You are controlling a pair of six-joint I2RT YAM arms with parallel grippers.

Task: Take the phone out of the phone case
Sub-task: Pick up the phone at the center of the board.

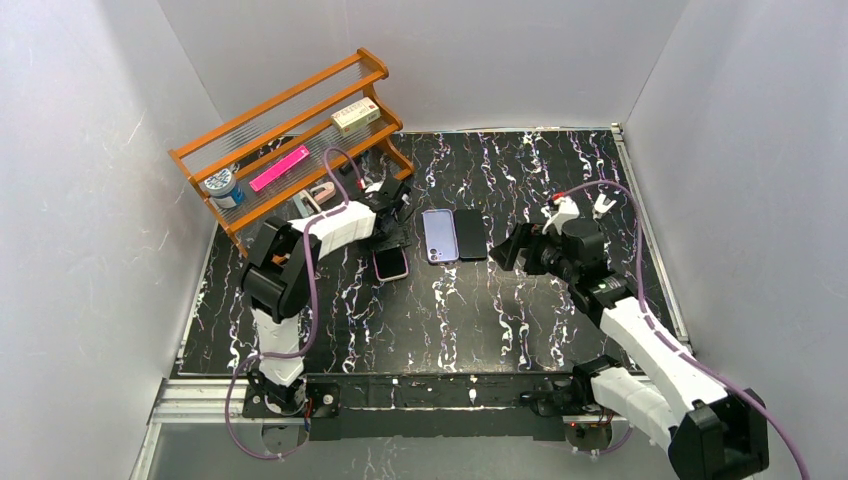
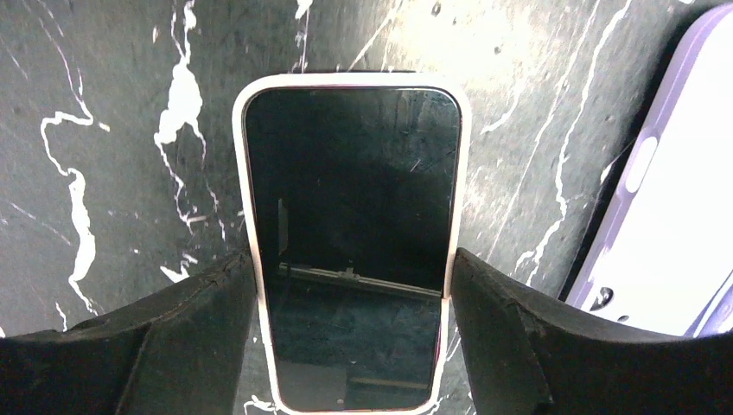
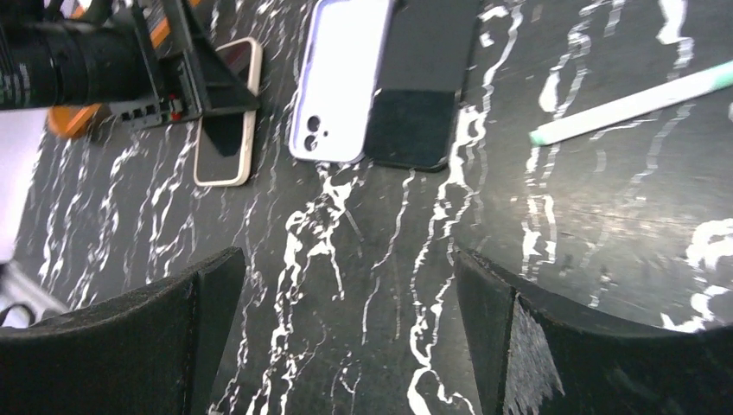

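Phone [image 2: 350,173] in pale case [image 2: 245,173], clamped at both long edges by left tool [image 2: 352,259], right tool [image 3: 347,259] spread open, well apart.

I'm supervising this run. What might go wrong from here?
The left jaws pinch the cased phone by the case's long edges, so lifting may bring case and phone up together. The purple case lies close beside it; a slide might knock it. The right jaws hang open, bracing nothing.
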